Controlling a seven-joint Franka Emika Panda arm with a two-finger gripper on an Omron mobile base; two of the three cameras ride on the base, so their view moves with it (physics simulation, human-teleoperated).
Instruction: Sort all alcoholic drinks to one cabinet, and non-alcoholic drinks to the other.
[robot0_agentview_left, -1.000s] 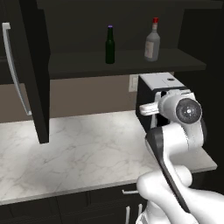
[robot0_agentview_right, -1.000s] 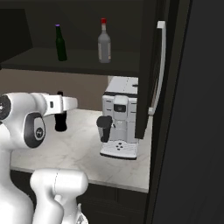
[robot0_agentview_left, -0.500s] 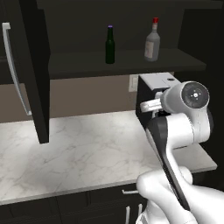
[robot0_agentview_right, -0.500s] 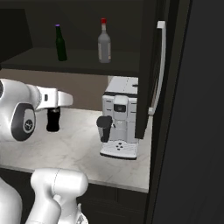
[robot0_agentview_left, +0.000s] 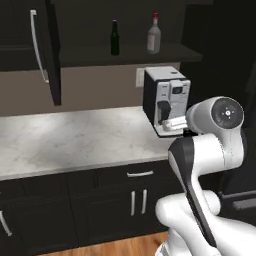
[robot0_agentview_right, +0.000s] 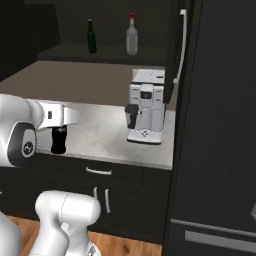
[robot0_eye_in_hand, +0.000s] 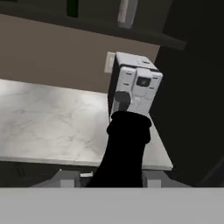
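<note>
Gripper (robot0_agentview_right: 59, 131) clamped on small black bottle (robot0_agentview_right: 58, 140).
Held up in front of counter (robot0_agentview_left: 75, 137) edge, left of coffee machine (robot0_agentview_right: 146, 106).

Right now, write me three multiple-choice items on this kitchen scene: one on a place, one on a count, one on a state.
1. Where does the dark green beer bottle stand?
A. on the open cabinet's shelf
B. on the marble counter
C. on top of the coffee machine

2. How many bottles stand on that shelf?
A. one
B. two
C. four

3. What is the gripper doing?
A. hanging open with nothing in it
B. closed on a small black bottle
C. pulling a cabinet handle

Answers: 1 A, the green bottle stands on the shelf above the counter, left of the clear liquor bottle. 2 B, the green bottle and the red-capped liquor bottle are the two there. 3 B, the right base view shows the black bottle hanging from the hand, and the hand view shows it between the fingers.
</note>
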